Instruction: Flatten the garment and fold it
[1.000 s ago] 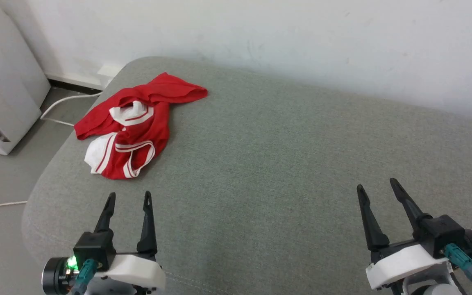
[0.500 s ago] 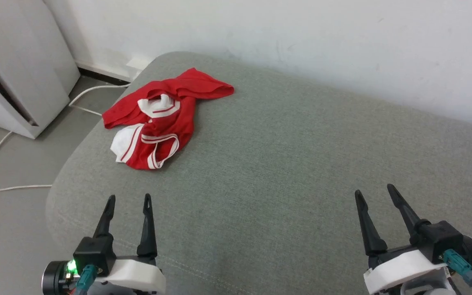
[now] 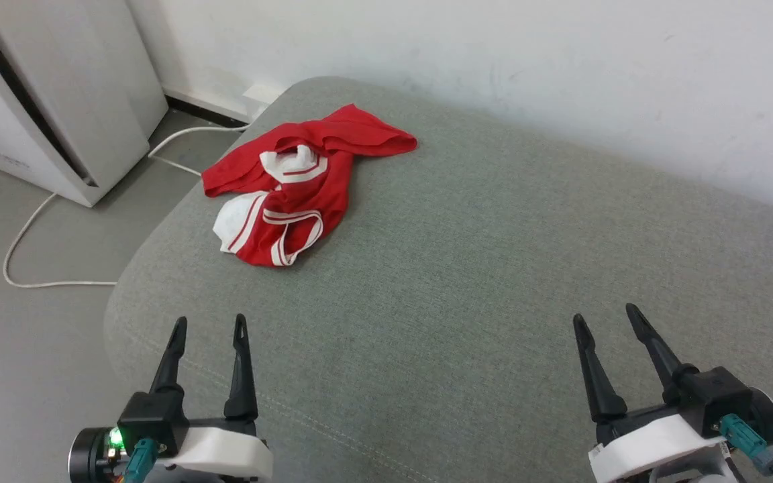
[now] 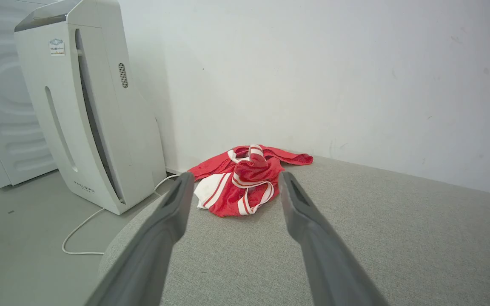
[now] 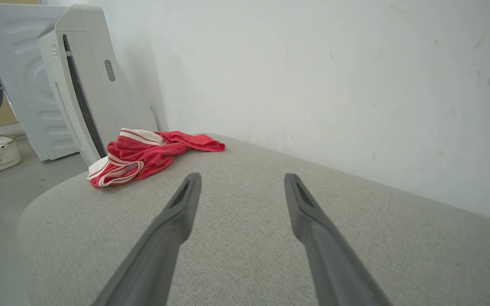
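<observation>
Nothing of the task is done yet. The garment (image 3: 296, 184) is a crumpled heap, red body bunched over itself, with white sleeve fabric and striped trim poking out on the near side. You can't see any lettering, so you can't tell which face is up. Flattening and every fold are left.

It sits on the far-left corner of the grey upholstered surface (image 3: 467, 268), close to the rounded left edge. Its far tip points toward the wall (image 3: 494, 54).

Left gripper (image 3: 211, 319) and right gripper (image 3: 604, 312) hover over the near side, well apart from the garment and from each other. Both sets of jaws are spread wide and hold nothing. In the left wrist view the heap lies straight ahead between that arm's fingers, so the left looks the natural first reach.

Room:
- Centre and right of the surface are bare, so my call is you drag the garment there to spread it.
- The left edge drops to the floor. A sleeve pulled that way could slide off.
- White appliance (image 3: 58, 100) and its cable (image 3: 31, 221) stand just past that corner, so keep the left elbow in.
- The wall runs just behind the back edge, so there's little overreach margin.
</observation>
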